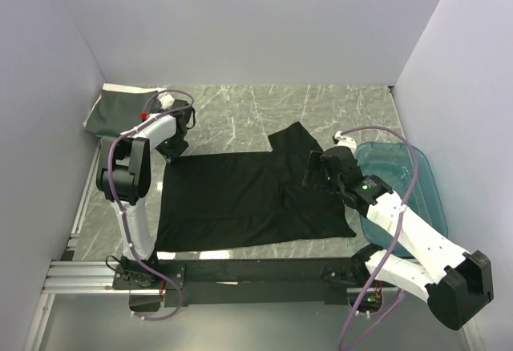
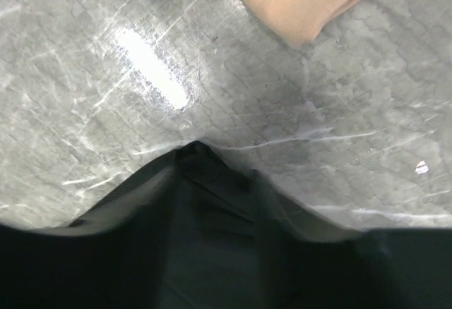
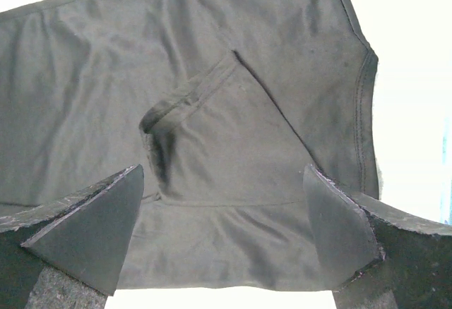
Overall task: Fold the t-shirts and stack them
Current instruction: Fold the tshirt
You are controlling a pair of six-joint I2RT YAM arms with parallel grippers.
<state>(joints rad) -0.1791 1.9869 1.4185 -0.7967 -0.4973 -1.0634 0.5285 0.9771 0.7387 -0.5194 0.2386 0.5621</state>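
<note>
At bench centre, the black t-shirt lies spread flat on the grey marbled surface. Its body forms a wide rectangle with a straight left edge. 1 sleeve projects toward the far side. The cloth is plain, matte and lightly creased, with shallow wrinkles running across the right half.

Left fingers sit at the far-left corner of the shirt. The left wrist view shows that corner drawn into a narrow peak with folds running back from it. No finger surface is distinct there, but the fingers are still closing and have not clamped the corner yet.

Right fingers hang over the right part of the shirt, spread wide apart and holding nothing. Between the 2 fingers the cloth looks washed-out grey under the glare. A stitched hem is turned over on itself here, and a seamed edge curves down the right side.

Tan t-shirt cloth lies on the bench just beyond the peaked corner, apart from it. A dark grey t-shirt sits in the far-left corner with a white strip along its far edge. The teal tub stands at the right side, close to the right arm.
</note>
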